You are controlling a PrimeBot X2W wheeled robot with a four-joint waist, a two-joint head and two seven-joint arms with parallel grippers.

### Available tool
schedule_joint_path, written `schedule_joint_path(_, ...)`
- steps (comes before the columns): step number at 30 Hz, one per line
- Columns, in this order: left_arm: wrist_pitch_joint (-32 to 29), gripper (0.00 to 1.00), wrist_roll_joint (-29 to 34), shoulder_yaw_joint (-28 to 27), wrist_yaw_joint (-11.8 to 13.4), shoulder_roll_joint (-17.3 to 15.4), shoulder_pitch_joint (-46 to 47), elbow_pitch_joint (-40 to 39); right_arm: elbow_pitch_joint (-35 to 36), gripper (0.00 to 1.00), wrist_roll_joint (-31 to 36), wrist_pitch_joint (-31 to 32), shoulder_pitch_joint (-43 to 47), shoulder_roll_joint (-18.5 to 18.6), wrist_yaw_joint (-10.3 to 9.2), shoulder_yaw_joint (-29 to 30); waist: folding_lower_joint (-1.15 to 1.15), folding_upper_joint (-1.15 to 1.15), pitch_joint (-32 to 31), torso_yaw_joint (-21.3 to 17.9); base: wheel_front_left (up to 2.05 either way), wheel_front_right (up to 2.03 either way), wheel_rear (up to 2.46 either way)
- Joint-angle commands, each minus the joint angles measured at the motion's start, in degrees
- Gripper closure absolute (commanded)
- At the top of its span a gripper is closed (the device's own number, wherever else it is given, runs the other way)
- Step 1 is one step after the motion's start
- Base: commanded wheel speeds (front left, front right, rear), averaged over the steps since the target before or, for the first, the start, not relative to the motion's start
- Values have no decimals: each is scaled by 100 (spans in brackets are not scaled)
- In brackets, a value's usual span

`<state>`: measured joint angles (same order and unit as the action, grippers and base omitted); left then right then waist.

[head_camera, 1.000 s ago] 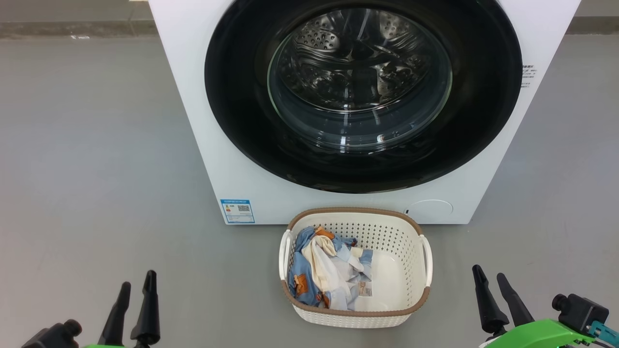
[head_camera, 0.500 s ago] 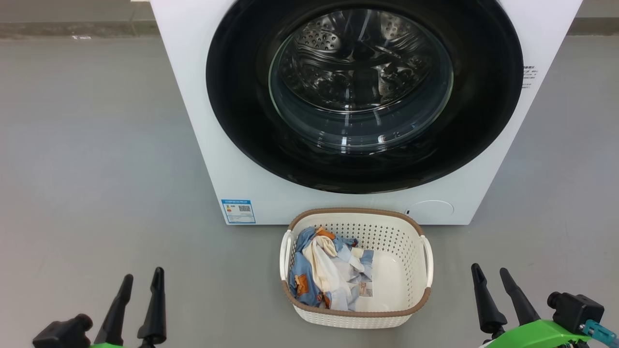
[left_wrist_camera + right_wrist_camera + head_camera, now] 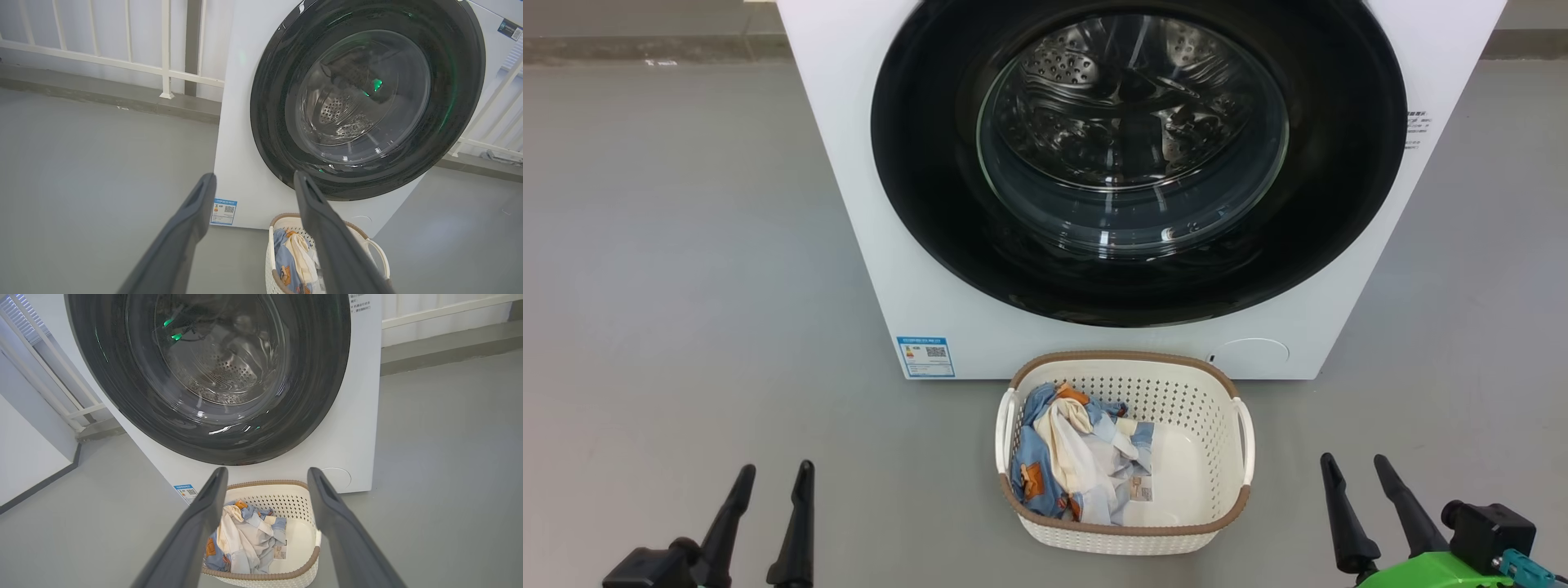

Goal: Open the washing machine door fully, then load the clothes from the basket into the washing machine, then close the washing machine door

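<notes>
Washer (image 3: 849,204) with door (image 3: 915,163) shut flush on its front, basket (image 3: 1209,457) on floor (image 3: 686,286) just before washer's lower edge, clothes (image 3: 1062,457) heaped in basket's left half, left gripper (image 3: 775,469) and right gripper (image 3: 1354,461) low at either side, both with fingers parted, holding nothing.

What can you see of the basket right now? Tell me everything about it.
The basket is a small rounded-rectangular tub of cream plastic with perforated walls, a brown woven-look rim and a handle on each side. It stands upright on the grey floor just before the washing machine. The clothes are heaped in its left half; the right half is bare. The left gripper and right gripper, both open, are clear of it.
</notes>
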<state>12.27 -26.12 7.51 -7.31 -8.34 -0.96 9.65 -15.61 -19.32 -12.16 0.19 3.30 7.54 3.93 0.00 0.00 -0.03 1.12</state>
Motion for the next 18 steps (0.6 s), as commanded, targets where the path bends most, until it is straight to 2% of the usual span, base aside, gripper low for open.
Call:
schedule_joint_path(1,88,0,208,-150,-16,-137,119,-167,171,0,207,-99,-3,21,-5,-114,0,0,-2,0,0,0,0)
schedule_joint_path(13,269,0,851,-94,-18,-195,89,-218,263,0,914,-280,125,10,-5,-9,0,0,3,-3,0,0,0)
schedule_joint_path(18,273,0,827,-106,-18,-191,92,-212,279,0,936,-284,132,3,-5,-2,0,0,13,-11,0,0,0)
